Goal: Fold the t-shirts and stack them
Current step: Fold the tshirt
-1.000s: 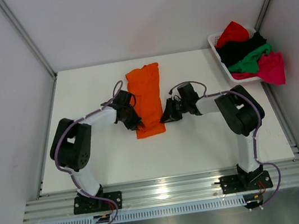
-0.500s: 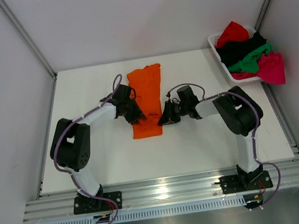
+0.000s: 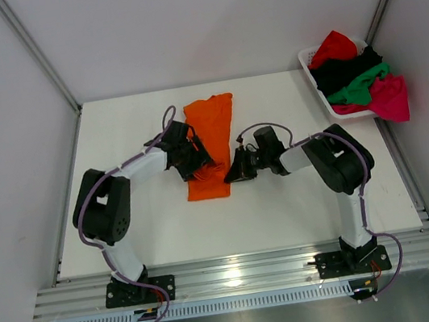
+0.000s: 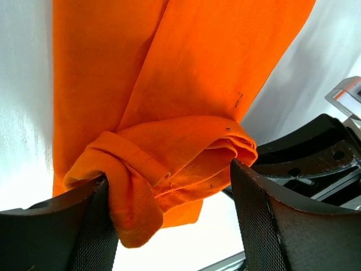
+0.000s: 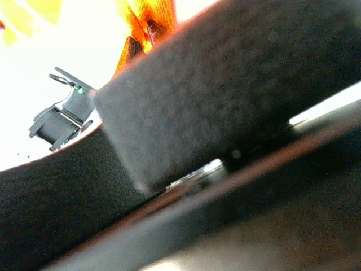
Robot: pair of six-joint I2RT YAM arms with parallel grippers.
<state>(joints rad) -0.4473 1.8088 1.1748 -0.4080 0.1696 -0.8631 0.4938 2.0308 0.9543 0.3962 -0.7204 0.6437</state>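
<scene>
Left fingers (image 4: 265,226) half-open around bunched orange t-shirt (image 4: 186,73)

No text, label, brand mark, number or sign is showing legibly in any view. Small dark specks (image 4: 238,100) on the bright orange cloth t-shirt (image 4: 192,68), seen by the left wrist camera, are forming no readable characters.

Bright orange soft cloth t-shirt (image 3: 210,133) lies mid-counter (image 3: 123,126), folded into a long narrow strip running far to near, its near end bunched between the left fingers (image 4: 256,220). Red t-shirt (image 3: 333,46), black t-shirt (image 3: 343,71), green t-shirt (image 3: 362,87) and magenta-pink t-shirt (image 3: 391,97) sit crumpled in a heap, far right.
</scene>
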